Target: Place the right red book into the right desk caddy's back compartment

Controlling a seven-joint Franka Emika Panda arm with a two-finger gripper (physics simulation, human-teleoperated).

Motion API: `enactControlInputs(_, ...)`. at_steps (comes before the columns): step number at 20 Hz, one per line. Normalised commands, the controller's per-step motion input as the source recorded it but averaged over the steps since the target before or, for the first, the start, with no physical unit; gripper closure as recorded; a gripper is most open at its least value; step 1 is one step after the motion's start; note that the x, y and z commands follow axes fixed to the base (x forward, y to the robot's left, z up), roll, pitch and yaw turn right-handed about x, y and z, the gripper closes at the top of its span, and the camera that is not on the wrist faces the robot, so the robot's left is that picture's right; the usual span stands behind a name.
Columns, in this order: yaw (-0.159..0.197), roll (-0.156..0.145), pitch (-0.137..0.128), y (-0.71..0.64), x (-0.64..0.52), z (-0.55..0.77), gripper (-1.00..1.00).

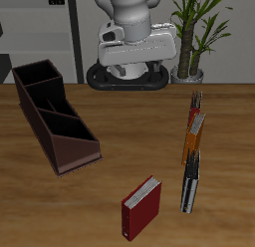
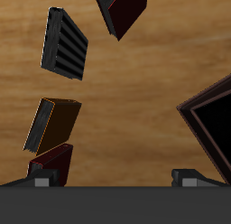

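The right red book (image 1: 140,207) stands upright near the table's front edge, dark red with white page edges; it also shows in the wrist view (image 2: 122,11). The right desk caddy (image 1: 55,117) is a long dark box running from the back toward the front. Its squarish back compartment (image 1: 35,80) is at the end farthest from the front edge. One corner of the caddy shows in the wrist view (image 2: 212,124). My gripper (image 1: 139,54) hangs high near the robot's base, far from book and caddy. It (image 2: 115,178) is open and empty, fingertips (image 2: 41,181) wide apart.
A row of thin orange, red and black-and-white books (image 1: 193,141) lies on the table on the far side of the red book from the caddy. In the wrist view they show as a black-and-white book (image 2: 66,44) and an orange book (image 2: 52,124). A potted plant (image 1: 199,32) stands at the back.
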Motion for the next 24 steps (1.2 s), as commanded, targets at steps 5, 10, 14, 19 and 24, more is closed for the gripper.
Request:
enactControlInputs(5, 0.048, -0.074, -0.034, 0.07, 0.37, 0.08, -1.0)
enactControlInputs(10, 0.03, -0.074, -0.067, 0.0, 0.35, 0.13, -1.0)
enactControlInputs(14, 0.001, -0.049, -0.028, -0.03, 0.35, 0.15, -1.0)
enactControlInputs(19, -0.015, -0.017, -0.005, -0.02, 0.36, 0.13, -1.0)
enactControlInputs(24, -0.032, -0.031, -0.007, 0.0, 0.36, 0.1, -1.0)
